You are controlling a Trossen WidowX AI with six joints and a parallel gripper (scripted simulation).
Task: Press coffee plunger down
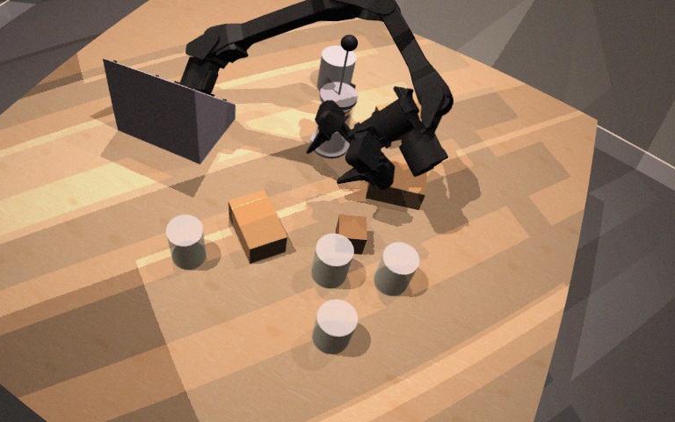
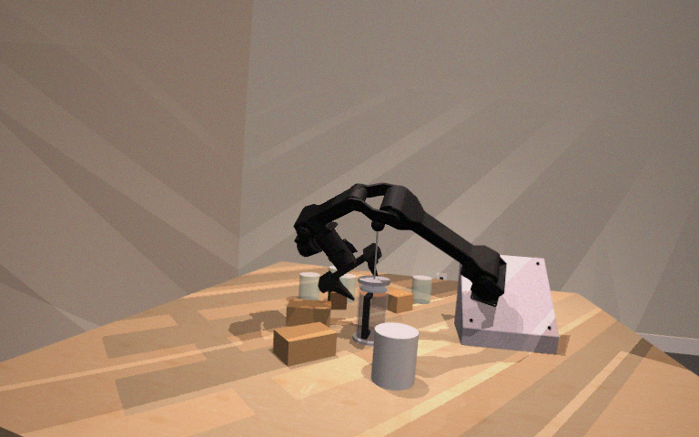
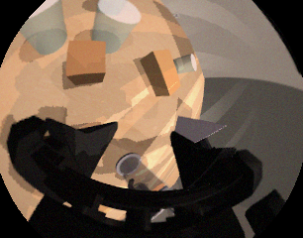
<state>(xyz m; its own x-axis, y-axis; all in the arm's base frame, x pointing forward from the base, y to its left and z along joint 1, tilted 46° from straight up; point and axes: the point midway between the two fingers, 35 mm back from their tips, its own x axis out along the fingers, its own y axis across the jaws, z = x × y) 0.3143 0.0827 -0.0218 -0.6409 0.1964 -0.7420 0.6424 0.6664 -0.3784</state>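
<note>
The gripper [image 1: 333, 164] is standing with its jaws wide apart and holding nothing, low beside the coffee press [image 1: 337, 117] and pointing down toward the tabletop [image 1: 95, 313]. One finger is crossing in front of the press's glass body, the other is lying on the side away from it, over a brown box [image 1: 401, 191].

The press is sitting upright just in front of a white cylinder [image 1: 337, 65], and its plunger knob [image 1: 349, 41] is riding high on a thin rod [image 1: 342, 73], so the plunger looks fully raised. Judging by that, the pressing is not yet begun and the approach is the step in hand. The next move is calling for the gripper to rise well above the press, centre over the knob, and push straight down along the rod; any sideways load looks likely to slide or tip the press.

The exterior view is showing what the top view hides: the knob [image 2: 377, 225] is sitting close under the arm's forearm link, well above the gripper [image 2: 350, 273]. The wrist view is showing only a small part of the press [image 3: 127, 166] between the dark fingers, with the knob out of sight.
</note>
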